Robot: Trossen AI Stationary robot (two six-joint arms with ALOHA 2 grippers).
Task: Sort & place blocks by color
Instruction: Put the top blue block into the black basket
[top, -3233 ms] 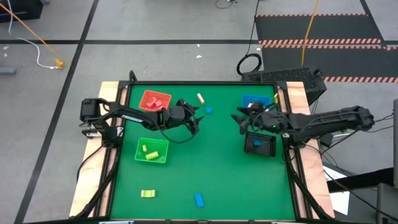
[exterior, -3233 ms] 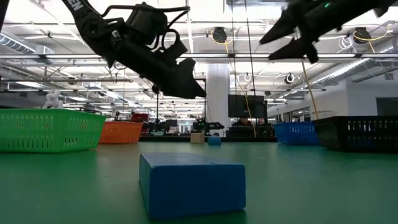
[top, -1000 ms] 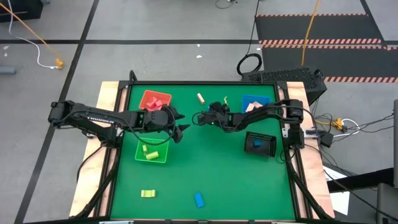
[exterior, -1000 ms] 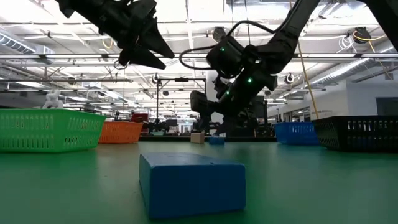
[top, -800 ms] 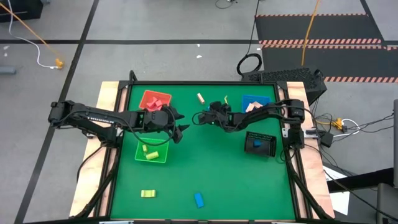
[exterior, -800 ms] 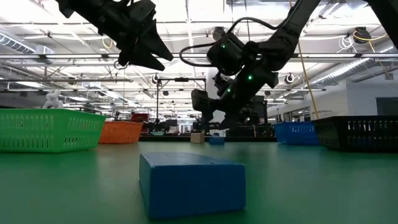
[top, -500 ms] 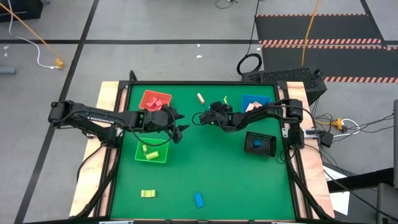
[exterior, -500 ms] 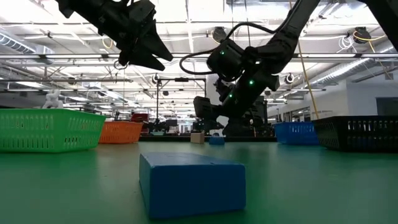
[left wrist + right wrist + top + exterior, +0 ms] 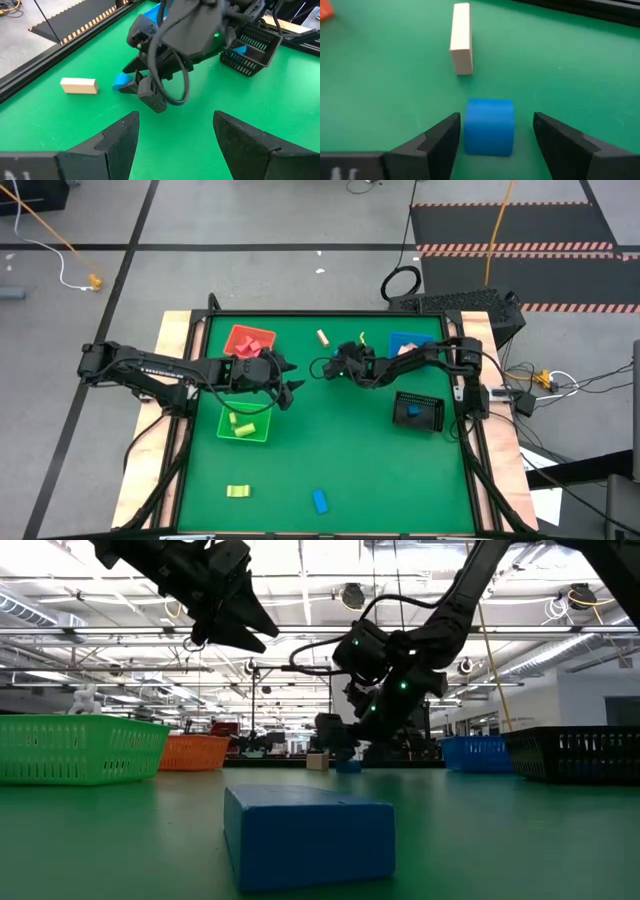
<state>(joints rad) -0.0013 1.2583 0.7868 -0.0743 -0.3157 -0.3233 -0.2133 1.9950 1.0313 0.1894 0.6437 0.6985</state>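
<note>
While the right gripper [image 9: 492, 132] hangs low over the green counter [image 9: 340, 450], its two fingers stand apart on either side of a small blue block [image 9: 489, 125], with a gap showing on each side and nothing yet held. Just past that block lies a tan block [image 9: 461, 37], clear of the fingers. To do this step well, the arm would likely need to settle lower so the fingers meet the block's flat sides squarely, then close evenly without pushing it toward the tan block. Away from the blue block, the left gripper [image 9: 292, 388] waits in the air with its fingers spread and empty, between the red tray [image 9: 249, 340] and the green tray [image 9: 245, 421]. Farther from the blue block, a blue tray [image 9: 408, 341] and a black mesh basket [image 9: 419, 411] sit toward the right arm's base. A yellow block [image 9: 237, 492] and another blue block [image 9: 320, 501] lie well apart from it, by the near edge.
</note>
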